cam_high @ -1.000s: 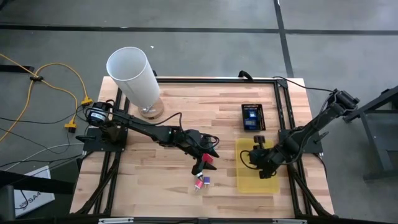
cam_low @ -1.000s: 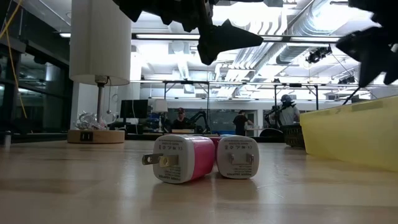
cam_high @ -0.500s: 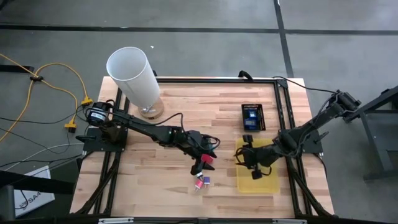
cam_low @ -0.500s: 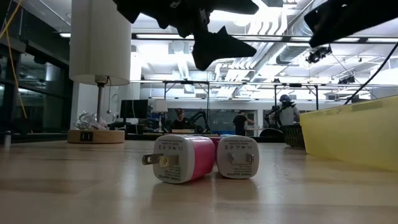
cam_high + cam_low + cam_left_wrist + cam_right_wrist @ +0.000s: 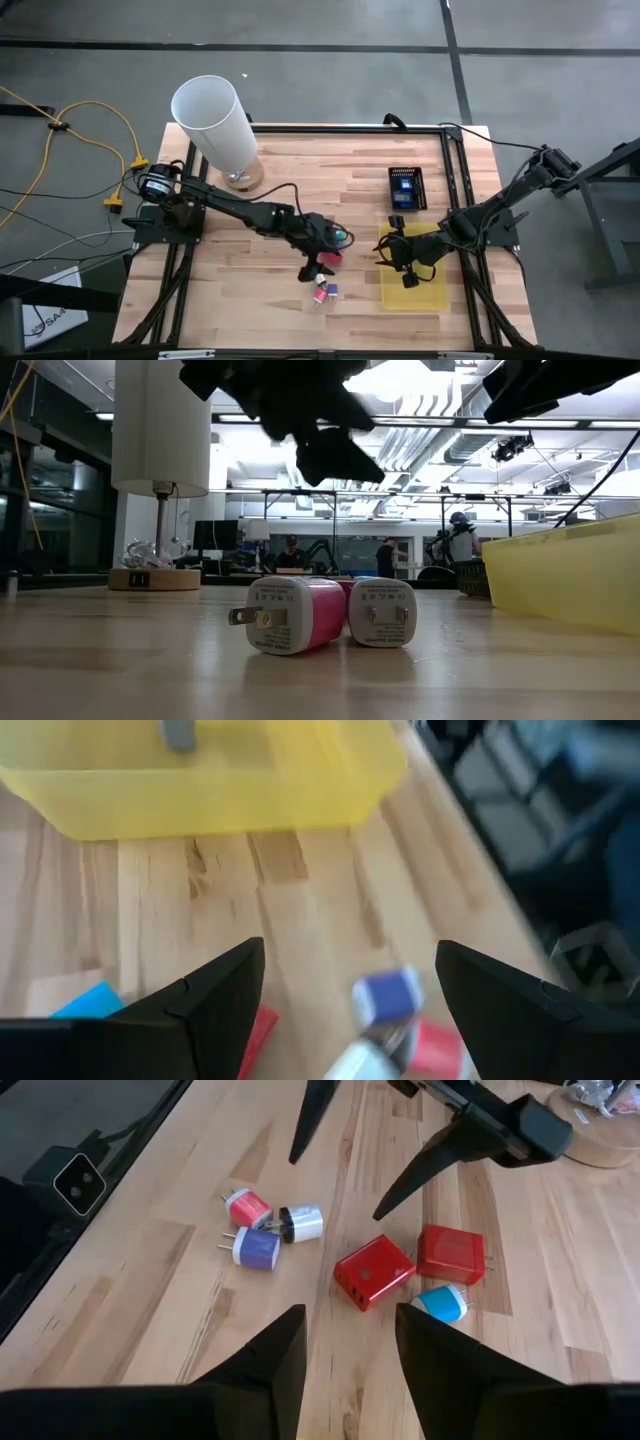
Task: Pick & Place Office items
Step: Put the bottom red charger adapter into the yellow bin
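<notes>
Office items [image 5: 330,1255] lie loose on the wooden table [image 5: 300,180].
Left gripper [image 5: 316,262] hovers above them, jaws apart; right gripper [image 5: 396,262], at three o'clock, jaws apart, empty.

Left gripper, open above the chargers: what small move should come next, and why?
Probably lower straight down and close on one of the red chargers. The left gripper hangs open above the table with nothing between its fingers, and the red ones sit close beneath it. The yellow tray lies nearby, where the right gripper waits.
</notes>
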